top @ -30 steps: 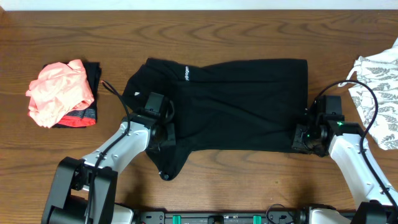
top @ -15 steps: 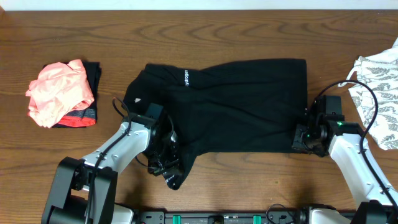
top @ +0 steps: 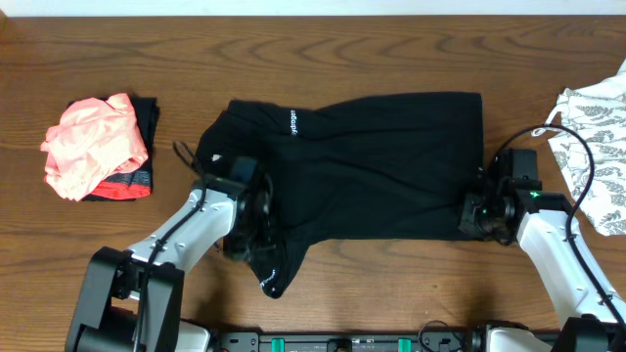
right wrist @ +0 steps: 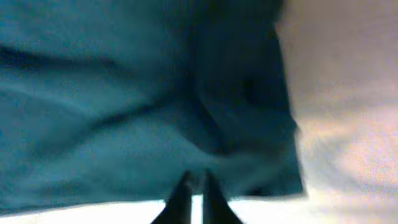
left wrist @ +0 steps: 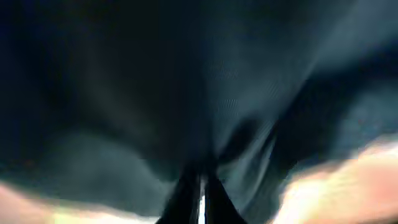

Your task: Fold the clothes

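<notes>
The large black garment (top: 372, 166) lies spread across the table's middle, with a small white logo (top: 292, 119) near its top left. My left gripper (top: 250, 223) is shut on the garment's lower left part, where a black flap (top: 269, 279) trails toward the front edge. In the left wrist view the fingers (left wrist: 200, 190) pinch bunched black fabric (left wrist: 186, 93). My right gripper (top: 477, 215) is shut on the garment's lower right corner. In the right wrist view its fingers (right wrist: 198, 186) close on the fabric's edge (right wrist: 124, 124).
A coral-pink garment (top: 90, 142) lies crumpled at the left on a dark folded item (top: 145, 161). A white leaf-patterned garment (top: 599, 147) lies at the right edge. The right arm's cable (top: 577, 147) loops beside it. Bare wooden table (top: 391, 49) shows beyond the black garment.
My left gripper pulled the garment's lower left part toward the front, then eased back a little; the trailing flap shifted with it. The right arm has not moved.
</notes>
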Controlling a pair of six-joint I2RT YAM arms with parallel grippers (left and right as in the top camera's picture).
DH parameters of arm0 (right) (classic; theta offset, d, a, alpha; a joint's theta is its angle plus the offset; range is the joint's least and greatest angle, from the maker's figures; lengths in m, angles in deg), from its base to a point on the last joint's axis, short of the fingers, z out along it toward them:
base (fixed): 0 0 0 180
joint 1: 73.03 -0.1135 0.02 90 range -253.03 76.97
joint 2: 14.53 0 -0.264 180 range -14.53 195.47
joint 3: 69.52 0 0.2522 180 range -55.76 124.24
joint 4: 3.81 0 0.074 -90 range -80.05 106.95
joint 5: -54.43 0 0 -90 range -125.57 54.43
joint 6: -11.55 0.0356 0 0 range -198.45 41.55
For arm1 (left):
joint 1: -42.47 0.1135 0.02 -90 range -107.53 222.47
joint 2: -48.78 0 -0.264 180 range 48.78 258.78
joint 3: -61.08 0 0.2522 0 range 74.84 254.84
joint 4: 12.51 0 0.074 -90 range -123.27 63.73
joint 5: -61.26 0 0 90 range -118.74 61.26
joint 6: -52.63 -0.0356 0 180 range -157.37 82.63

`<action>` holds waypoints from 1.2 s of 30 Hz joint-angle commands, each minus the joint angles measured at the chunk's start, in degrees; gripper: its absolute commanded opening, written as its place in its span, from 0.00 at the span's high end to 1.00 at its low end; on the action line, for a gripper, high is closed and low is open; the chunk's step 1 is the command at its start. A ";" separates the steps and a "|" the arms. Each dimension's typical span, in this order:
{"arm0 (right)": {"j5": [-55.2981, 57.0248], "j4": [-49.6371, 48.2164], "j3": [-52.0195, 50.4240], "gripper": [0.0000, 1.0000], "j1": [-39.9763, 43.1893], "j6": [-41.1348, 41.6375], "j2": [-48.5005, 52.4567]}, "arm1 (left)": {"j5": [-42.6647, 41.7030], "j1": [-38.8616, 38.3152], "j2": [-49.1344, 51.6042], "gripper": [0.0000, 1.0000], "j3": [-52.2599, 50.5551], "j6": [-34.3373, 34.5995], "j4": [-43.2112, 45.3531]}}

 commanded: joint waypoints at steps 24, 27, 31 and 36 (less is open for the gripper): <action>-6.40 -15.78 0.15 0.73 -0.42 -2.16 0.92 | 31.56 3.65 0.24 0.94 4.24 -5.84 33.66; -6.38 -15.76 0.13 0.72 -0.42 -2.16 3.61 | 29.83 3.65 3.13 0.94 4.09 -5.77 30.99; -6.40 -16.22 0.13 0.71 -0.42 -2.21 9.40 | 28.81 3.65 6.95 0.94 4.07 -4.39 27.17; -6.36 -16.96 0.13 0.71 -0.42 -2.21 16.48 | 28.35 3.63 8.74 0.94 4.07 -0.39 20.31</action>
